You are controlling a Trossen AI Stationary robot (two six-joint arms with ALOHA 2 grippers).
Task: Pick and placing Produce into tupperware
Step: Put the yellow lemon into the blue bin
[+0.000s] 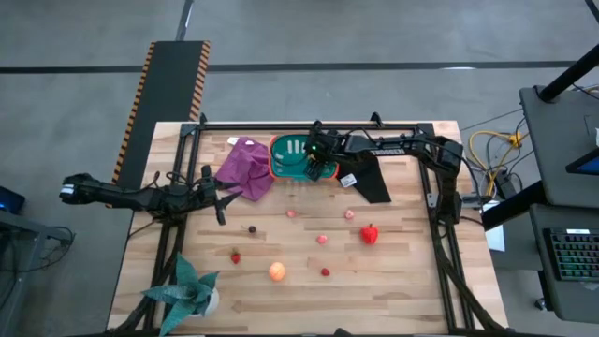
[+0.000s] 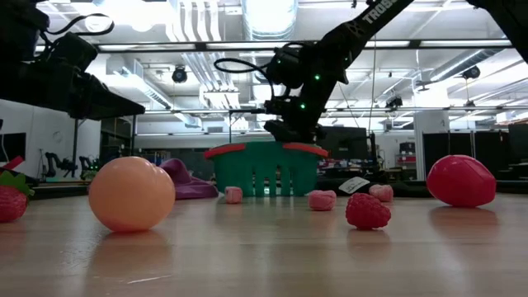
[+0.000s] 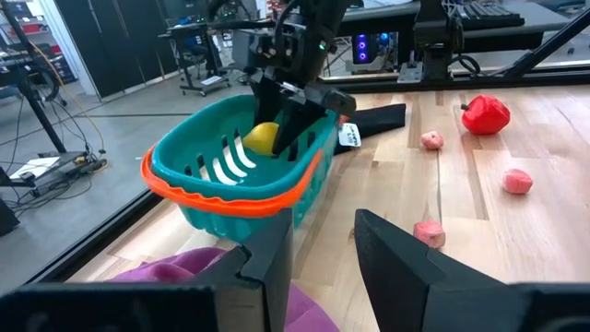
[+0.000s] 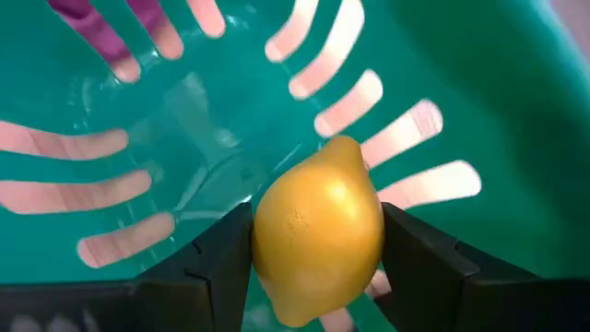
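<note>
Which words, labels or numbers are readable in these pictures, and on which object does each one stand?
"TROS", cut off by the frame edge: white letters on the right arm, low view.
White tag beside the tupperware: print too small to read.
Nothing else is legible.

I find the scene evenly lit by bright ceiling lights (image 2: 268,16), which glare white. The nearest table (image 2: 264,264) is blurred; shadows are faint.

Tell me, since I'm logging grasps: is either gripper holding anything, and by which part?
The right gripper holds the lemon across its middle, inside the tupperware. The left gripper holds nothing.
</note>
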